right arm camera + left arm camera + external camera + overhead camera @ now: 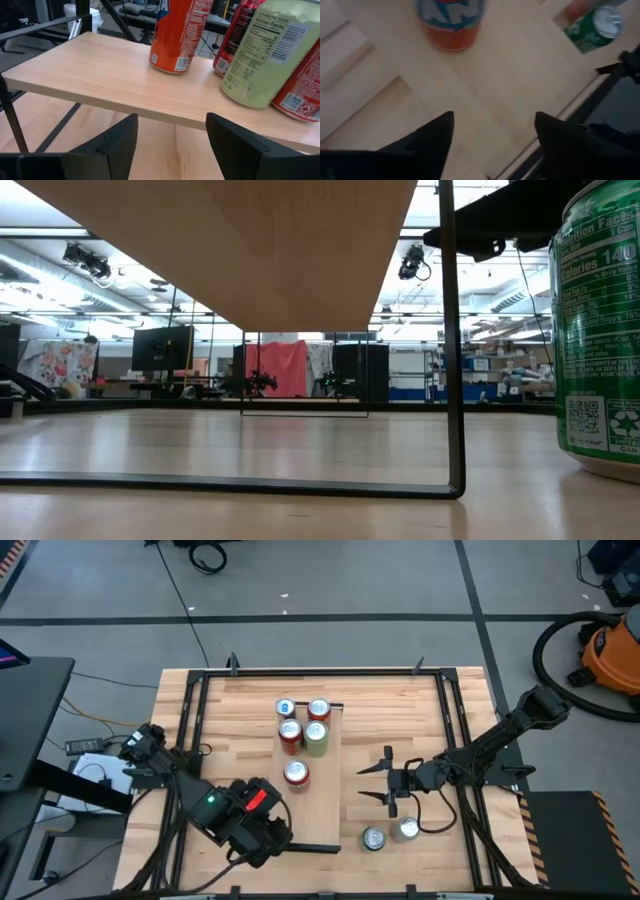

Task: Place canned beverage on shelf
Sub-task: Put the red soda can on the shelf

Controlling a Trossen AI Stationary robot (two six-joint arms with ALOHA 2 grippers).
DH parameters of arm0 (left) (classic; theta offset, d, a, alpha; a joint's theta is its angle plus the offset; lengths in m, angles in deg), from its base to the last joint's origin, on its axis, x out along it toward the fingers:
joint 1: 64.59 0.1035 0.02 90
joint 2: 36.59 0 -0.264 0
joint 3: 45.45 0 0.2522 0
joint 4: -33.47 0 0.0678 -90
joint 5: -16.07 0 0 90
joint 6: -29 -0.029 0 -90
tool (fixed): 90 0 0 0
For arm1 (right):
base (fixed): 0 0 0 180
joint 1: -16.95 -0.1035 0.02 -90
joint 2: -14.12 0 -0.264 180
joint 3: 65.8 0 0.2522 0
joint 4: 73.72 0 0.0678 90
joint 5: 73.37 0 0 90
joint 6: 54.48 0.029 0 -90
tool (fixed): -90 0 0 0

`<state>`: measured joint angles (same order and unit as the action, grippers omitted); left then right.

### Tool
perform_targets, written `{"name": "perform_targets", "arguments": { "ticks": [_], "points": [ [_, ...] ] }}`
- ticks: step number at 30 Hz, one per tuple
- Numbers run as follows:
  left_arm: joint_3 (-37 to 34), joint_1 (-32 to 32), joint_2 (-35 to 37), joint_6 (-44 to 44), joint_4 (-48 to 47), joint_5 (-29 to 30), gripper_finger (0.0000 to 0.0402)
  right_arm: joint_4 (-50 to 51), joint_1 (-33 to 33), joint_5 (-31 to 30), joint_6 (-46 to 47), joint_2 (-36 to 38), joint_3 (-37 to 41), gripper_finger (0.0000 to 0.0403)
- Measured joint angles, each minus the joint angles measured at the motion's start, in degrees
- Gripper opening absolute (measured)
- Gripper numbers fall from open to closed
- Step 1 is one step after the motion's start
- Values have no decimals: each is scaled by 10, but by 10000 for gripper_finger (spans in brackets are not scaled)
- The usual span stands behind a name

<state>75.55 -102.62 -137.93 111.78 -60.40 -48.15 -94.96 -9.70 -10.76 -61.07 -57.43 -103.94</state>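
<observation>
1. The shelf (310,775) was seen lying lengthwise down the middle of the counter (420,705), raised on a thin dark frame.
2. Five cans were counted on it: a blue-topped can (286,707) and a red can (319,709) at the far end, a second red can (290,734) and a pale green can (316,736) just in front of them, all four packed close together.
3. An orange can (296,773) was found standing upright alone near the middle of the shelf, apart from that group.
4. The left gripper (268,830) was placed over the near end of the shelf, just short of the orange can; its jaws were seen spread apart with nothing between them.
5. The right gripper (378,782) was held beside the shelf's right edge, at about the height of the board; its jaws were shown standing apart and empty in its wrist view.
6. Two more cans were spotted on the counter near the right gripper: a green can (374,838) and a silver-topped can (407,830), touching or nearly so.
</observation>
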Motion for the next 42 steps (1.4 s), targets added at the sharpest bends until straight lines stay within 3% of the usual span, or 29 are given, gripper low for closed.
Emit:
{"name": "perform_targets", "arguments": {
  "ticks": [4, 8, 16, 20, 26, 30, 35, 42],
  "points": [
    [7, 19, 1, 0, -27, -12, 326, -1, 0, -1, -7, 0, 0, 244],
    [51, 26, 1, -6, -33, -13, 331, -2, 7, -13, -24, 0, 0, 244],
    [106, 53, 1, -95, 1, 26, 296, 9, 18, -15, -28, -1, 0, 244],
    [106, 72, 1, -135, 55, 13, 282, -4, 19, -15, -36, -1, 0, 244],
    [118, 82, 0, -150, 53, 15, 267, -4, 21, -11, -47, -1, 0, 244],
    [129, 73, 1, -188, 34, 19, 256, -8, 20, 49, -68, -1, -3, 244],
    [113, 46, 1, -173, -57, 9, 244, 83, 25, 64, -41, -16, -55, 244],
    [106, 71, 0, -103, -91, 21, 240, 91, 27, 48, -56, -73, -99, 244]
  ]
}}
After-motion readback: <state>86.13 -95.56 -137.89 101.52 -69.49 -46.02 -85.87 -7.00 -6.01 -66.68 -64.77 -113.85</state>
